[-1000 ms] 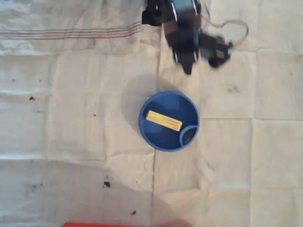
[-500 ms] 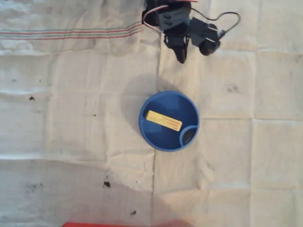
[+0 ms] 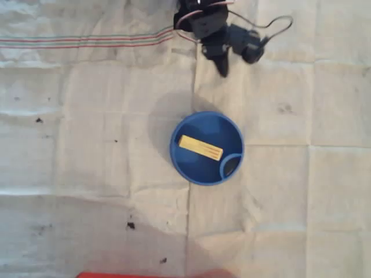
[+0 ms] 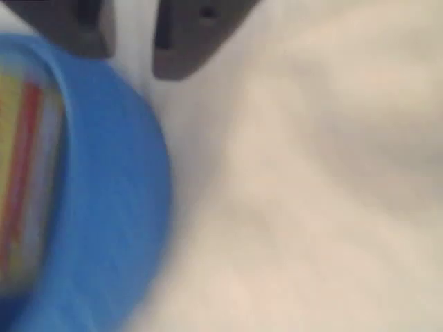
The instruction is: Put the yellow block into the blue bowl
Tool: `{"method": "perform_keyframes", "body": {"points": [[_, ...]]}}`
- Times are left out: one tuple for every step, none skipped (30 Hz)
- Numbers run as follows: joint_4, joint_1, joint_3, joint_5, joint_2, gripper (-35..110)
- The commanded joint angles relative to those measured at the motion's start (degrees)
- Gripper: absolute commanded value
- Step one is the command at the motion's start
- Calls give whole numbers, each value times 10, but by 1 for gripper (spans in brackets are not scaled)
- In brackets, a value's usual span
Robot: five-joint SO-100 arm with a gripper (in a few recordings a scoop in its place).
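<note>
In the overhead view the blue bowl [image 3: 179,159] stands at the middle of the cloth. The yellow block [image 3: 200,147] lies flat inside it, slanted down to the right. My gripper [image 3: 222,69] is at the top of that view, well above the bowl and apart from it, pointing down toward it. The wrist view is blurred: the bowl's wall [image 4: 104,207] fills its left side, with a yellow and red smear inside the rim. My gripper [image 4: 133,59] shows there as two dark fingers with a narrow gap and nothing between them.
A creased white cloth [image 3: 87,116] with thin red and green stripes at the upper left covers the table. Small dark specks dot it. A red edge [image 3: 156,275] shows at the bottom. A cable [image 3: 278,23] loops beside the arm at the top right.
The arm has drawn back toward the top of the overhead view, away from the bowl. The block and the bowl have not moved.
</note>
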Motion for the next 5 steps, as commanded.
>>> {"method": "perform_keyframes", "body": {"points": [[-20, -32, 27, 11, 61, 0], [-18, -36, 40, 11, 78, 0], [-18, -37, 54, 11, 95, 0], [-20, -39, 67, 12, 110, 0], [-21, -40, 80, 12, 125, 0]]}}
